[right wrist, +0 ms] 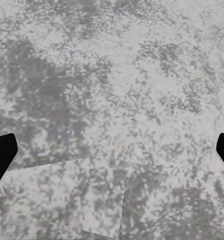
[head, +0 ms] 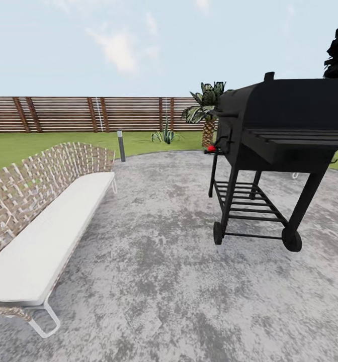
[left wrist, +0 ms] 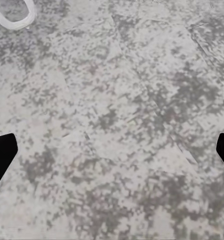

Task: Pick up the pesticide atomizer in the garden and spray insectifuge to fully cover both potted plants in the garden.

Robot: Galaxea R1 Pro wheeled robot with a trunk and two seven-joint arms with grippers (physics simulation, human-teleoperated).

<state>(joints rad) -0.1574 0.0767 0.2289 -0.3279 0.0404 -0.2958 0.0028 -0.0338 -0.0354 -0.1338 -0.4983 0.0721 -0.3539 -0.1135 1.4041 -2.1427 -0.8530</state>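
Left gripper (left wrist: 112, 150) and right gripper (right wrist: 112, 150) both wide open, empty, above mottled grey patio (head: 159, 261)

Bright, flat daylight, barely any shadows, slightly soft renders

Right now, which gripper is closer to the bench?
Left. The bench stands on that side, its white leg just beyond the left gripper; the right gripper hangs over plain paving.
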